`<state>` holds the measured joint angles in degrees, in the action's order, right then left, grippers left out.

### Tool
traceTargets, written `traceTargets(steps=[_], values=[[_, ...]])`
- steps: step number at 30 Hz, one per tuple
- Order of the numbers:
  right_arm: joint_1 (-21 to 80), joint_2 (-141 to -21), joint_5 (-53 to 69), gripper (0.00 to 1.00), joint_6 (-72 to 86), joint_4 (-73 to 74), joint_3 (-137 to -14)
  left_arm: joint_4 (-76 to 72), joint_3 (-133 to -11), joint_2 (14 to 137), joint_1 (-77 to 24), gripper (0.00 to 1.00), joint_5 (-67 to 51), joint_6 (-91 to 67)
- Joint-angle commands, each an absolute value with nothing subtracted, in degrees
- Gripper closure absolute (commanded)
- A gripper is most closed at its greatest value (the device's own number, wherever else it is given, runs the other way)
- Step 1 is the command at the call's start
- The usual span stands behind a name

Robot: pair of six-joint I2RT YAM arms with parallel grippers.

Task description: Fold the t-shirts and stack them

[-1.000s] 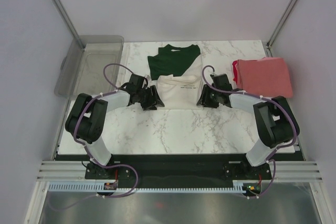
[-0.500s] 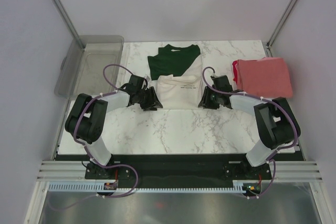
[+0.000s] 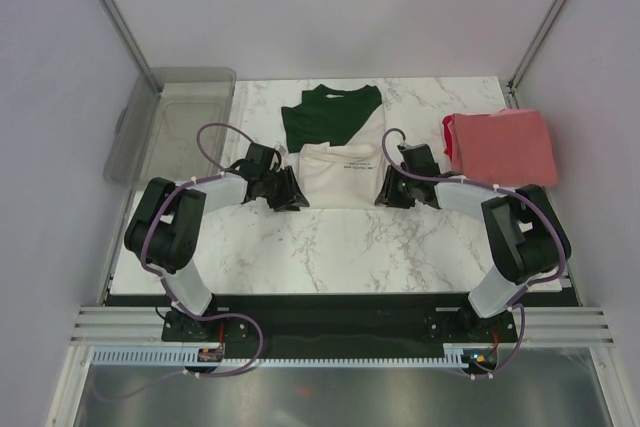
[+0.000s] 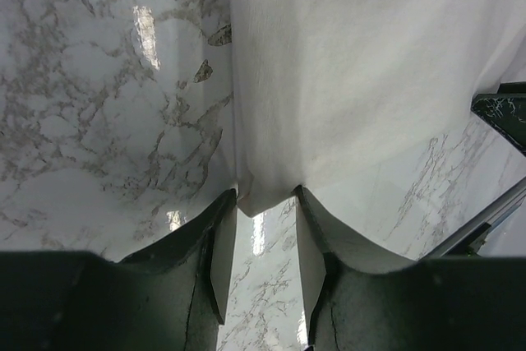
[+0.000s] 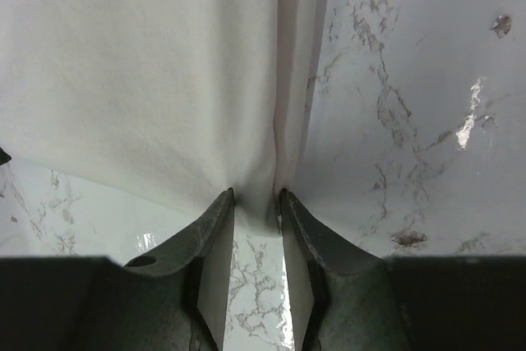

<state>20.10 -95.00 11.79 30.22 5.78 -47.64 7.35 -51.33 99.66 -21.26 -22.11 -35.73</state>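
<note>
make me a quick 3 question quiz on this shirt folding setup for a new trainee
1. Where does the coral-red shirt lie?
A. folded at the right side of the table
B. inside the plastic bin
C. on top of the other shirt
2. True or false: the left fingers and the right fingers each pinch a near corner of the cream-white shirt.
3. Fill in: the far end of the cream-white shirt is dark ____.

Key: 1 A; 2 true; 3 green
</note>
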Motion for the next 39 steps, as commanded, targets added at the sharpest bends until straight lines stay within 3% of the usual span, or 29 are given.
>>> traceTargets(steps=[1, 5, 7, 8, 9, 10, 17, 25, 39], values=[[21.18, -96.68, 10.90, 0.63, 30.41, 8.53, -45.88, 7.73, -50.45, 101.16, -21.80, 0.58, -19.87, -34.89], [21.53, -97.29, 11.25, 0.67, 30.59, 8.79, -46.84, 7.03, -50.71, 102.65, -21.97, 0.64, -19.69, -34.98], [21.80, -97.03, 11.16, 0.75, 30.50, 9.05, -47.20, 7.03, -50.89, 103.09, -21.97, 0.70, -18.64, -34.89], [21.88, -96.94, 10.99, 0.79, 30.32, 9.49, -47.63, 6.94, -51.41, 103.18, -21.89, 0.84, -18.11, -34.63], [21.97, -96.77, 10.99, 0.92, 30.06, 9.84, -47.98, 7.99, -51.85, 103.53, -21.88, 0.94, -17.32, -34.02], [22.06, -96.68, 10.81, 0.97, 29.88, 10.45, -48.34, 8.61, -52.55, 103.71, -21.88, 0.97, -17.14, -33.84], [22.76, -92.03, 11.42, 1.00, 29.36, 13.00, -46.33, 8.88, -48.62, 98.71, -22.58, 0.98, -17.58, -33.84], [24.43, -80.00, 13.88, 1.00, 29.79, 18.27, -40.43, 10.45, -35.52, 79.67, -23.82, 0.98, -18.46, -36.03], [25.40, -56.88, 14.41, 1.00, 31.55, 34.89, -44.74, 29.08, -37.80, 53.55, -23.91, 0.98, -24.51, -37.97]])
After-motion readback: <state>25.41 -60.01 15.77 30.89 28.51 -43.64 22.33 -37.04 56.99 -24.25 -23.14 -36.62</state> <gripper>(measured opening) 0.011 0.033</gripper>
